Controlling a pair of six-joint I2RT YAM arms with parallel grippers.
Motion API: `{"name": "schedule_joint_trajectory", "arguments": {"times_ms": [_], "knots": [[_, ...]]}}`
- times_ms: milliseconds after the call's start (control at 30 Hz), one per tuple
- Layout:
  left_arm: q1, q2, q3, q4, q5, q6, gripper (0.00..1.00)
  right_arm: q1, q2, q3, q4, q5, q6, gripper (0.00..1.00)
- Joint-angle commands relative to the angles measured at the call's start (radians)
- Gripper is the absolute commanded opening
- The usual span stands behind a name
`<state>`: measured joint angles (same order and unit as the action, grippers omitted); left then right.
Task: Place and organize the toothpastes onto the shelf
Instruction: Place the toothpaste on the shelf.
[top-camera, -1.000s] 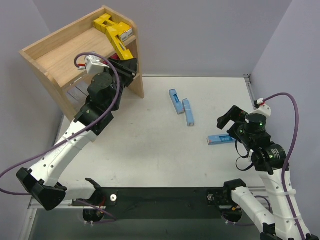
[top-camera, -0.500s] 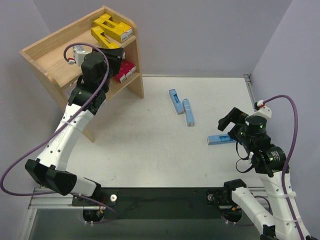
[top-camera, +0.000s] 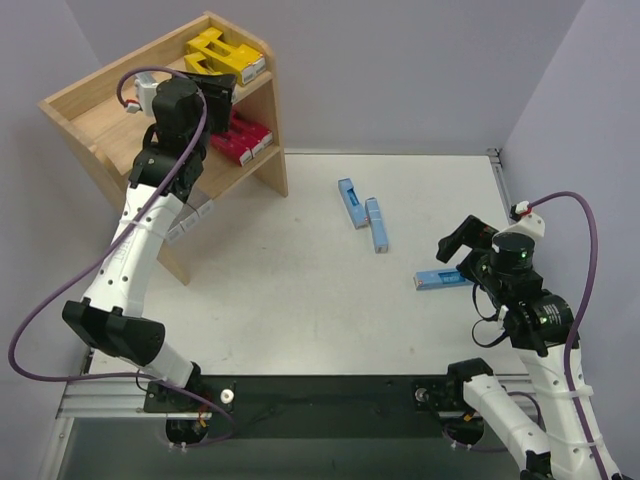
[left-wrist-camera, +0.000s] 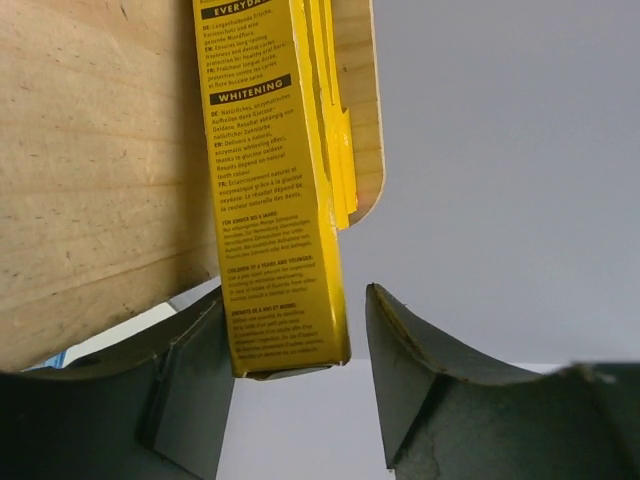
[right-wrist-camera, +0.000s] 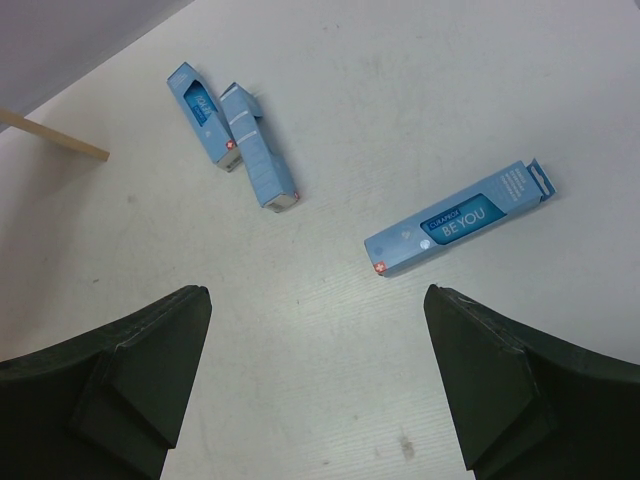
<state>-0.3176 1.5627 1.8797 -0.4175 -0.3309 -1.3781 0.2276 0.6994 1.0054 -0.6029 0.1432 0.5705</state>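
partly behind left arm (top-camera: 150, 215): magenta toothpastes (top-camera: 248, 140)

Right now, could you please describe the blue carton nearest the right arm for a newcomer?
At the right of the table, beside the right gripper, lies a light blue carton. It is alone, crosswise; the other two blue cartons sit together mid-table.

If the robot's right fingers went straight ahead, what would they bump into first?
Most likely the bare table, in the gap between the single blue carton and the two blue cartons. Depth is unclear.
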Motion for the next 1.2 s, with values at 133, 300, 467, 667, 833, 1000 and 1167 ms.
{"name": "schedule_joint_trajectory", "arguments": {"times_ms": [133,300,467,667,833,1000,1167], "knots": [[0.009,0.007,0.045,-0.032,0.07,-0.042,0.73,-0.01,-0.001,-0.008,0.011,0.027,-0.018,0.93],[0.009,-0.01,0.032,-0.04,0.112,-0.044,0.79,-0.01,0.002,-0.011,0.011,0.018,-0.02,0.93],[0.009,-0.033,0.019,-0.072,0.109,-0.004,0.81,-0.01,0.0,-0.014,0.011,0.009,-0.014,0.93],[0.009,-0.038,0.016,-0.135,0.098,0.033,0.84,-0.01,0.005,-0.014,0.011,-0.007,-0.011,0.93],[0.009,-0.044,0.012,-0.133,0.095,0.034,0.85,-0.01,0.002,-0.016,0.011,-0.016,-0.011,0.93],[0.006,-0.044,0.03,-0.127,0.099,0.059,0.89,-0.011,-0.005,-0.019,0.011,-0.022,-0.011,0.93],[0.009,-0.052,0.013,-0.127,0.105,0.07,0.9,-0.01,-0.003,-0.021,0.011,-0.022,-0.009,0.93]]}}
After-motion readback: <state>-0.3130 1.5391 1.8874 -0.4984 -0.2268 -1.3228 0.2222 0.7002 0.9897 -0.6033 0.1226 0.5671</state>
